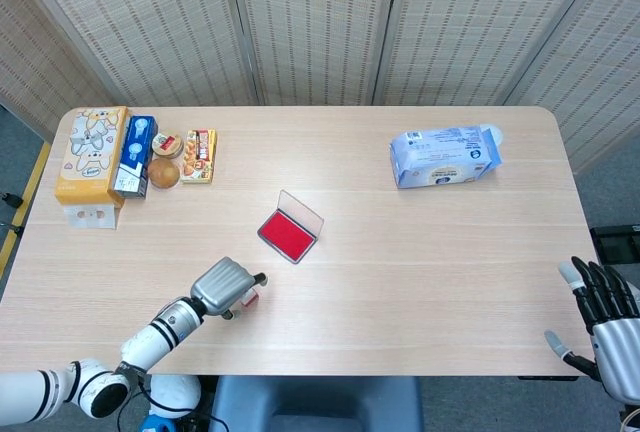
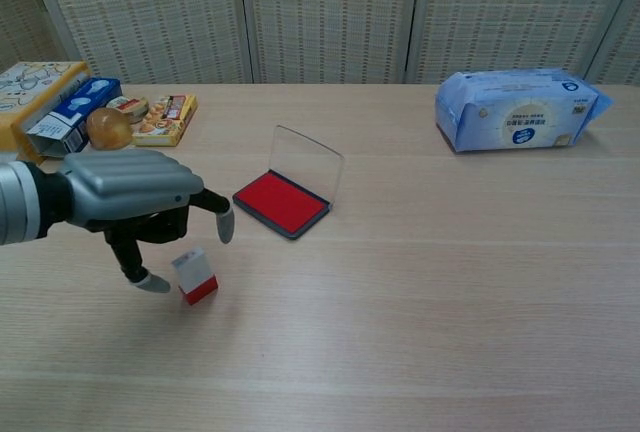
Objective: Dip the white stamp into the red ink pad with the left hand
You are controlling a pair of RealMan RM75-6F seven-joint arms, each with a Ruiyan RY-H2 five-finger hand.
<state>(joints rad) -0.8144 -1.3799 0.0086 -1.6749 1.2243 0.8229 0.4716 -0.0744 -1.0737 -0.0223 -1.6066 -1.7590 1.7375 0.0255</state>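
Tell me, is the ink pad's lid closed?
No, the clear lid stands raised behind the ink pad, leaving the red surface uncovered.

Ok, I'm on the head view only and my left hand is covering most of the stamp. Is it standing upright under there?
Observer: Yes. From the chest view the white stamp stands upright on the table, red end down.
Operator: Do my fingers have it?
Observer: It doesn't look like it. The left hand hovers over it with its fingers spread. One tip is low beside the stamp's left side with a gap showing, and another hangs above its right, clear of it.
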